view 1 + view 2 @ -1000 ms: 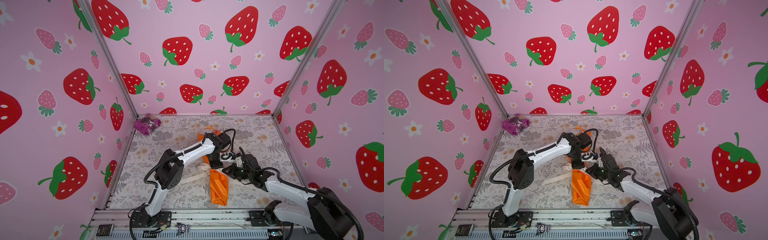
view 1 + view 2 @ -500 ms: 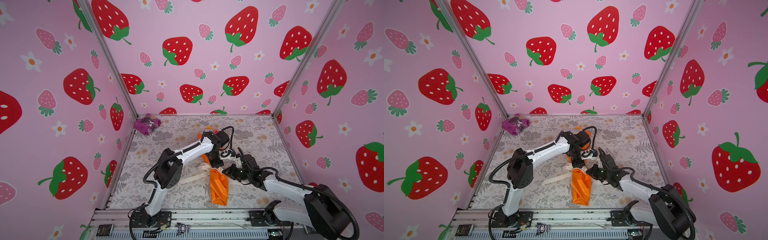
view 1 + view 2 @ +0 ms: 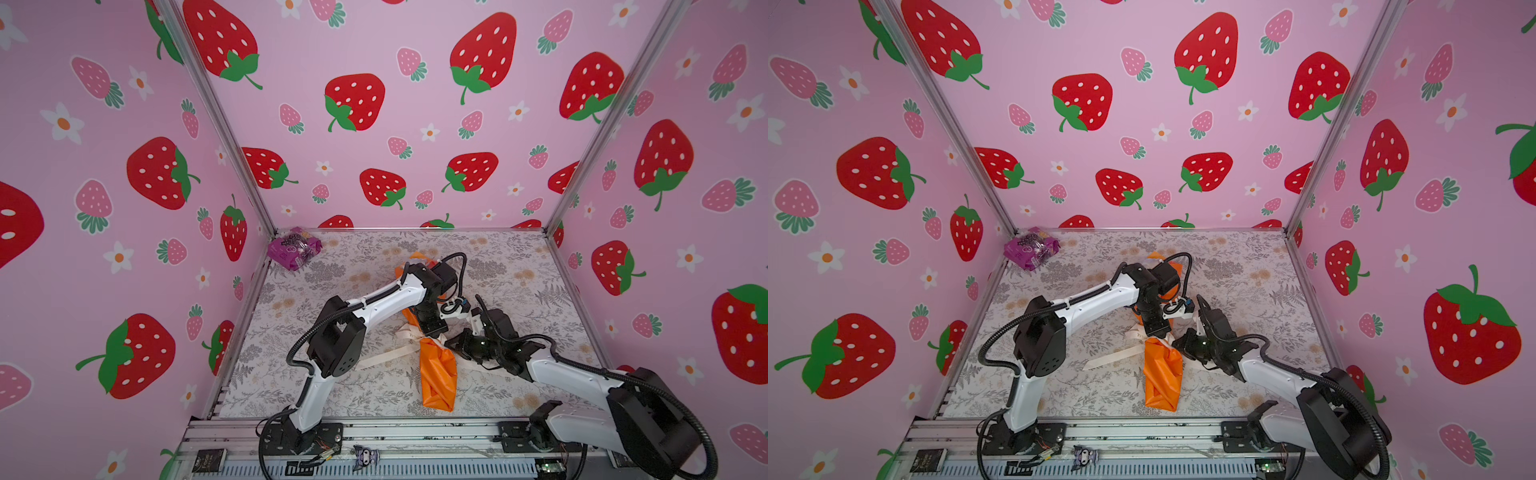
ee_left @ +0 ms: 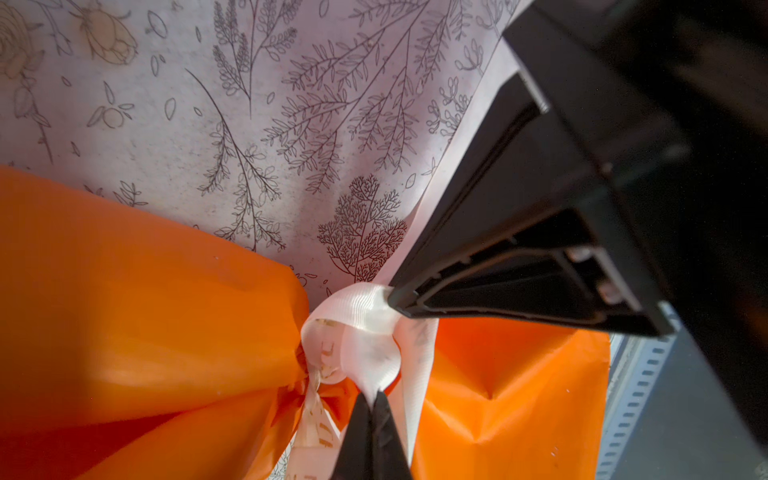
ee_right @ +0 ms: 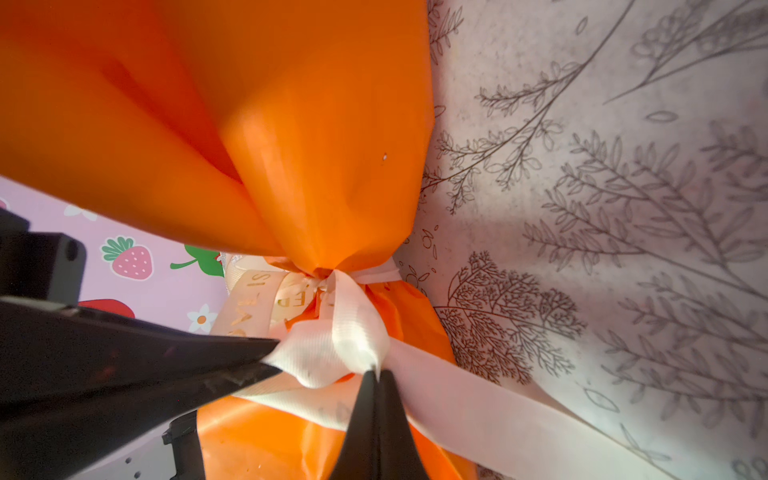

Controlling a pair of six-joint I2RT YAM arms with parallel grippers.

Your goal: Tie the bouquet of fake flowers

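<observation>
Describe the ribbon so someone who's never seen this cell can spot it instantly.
On the floral-print table, the orange-wrapped bouquet lies mid-table. Around its pinched waist is the ribbon, knotted, with the left tool and right tool each shut on it. It is the only cream satin strip, gold-lettered, tails trailing over the table.

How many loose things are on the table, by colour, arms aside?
Orange: 1, bouquet
Cream: 1, ribbon
Purple: 1, packet
Total: 3
</observation>
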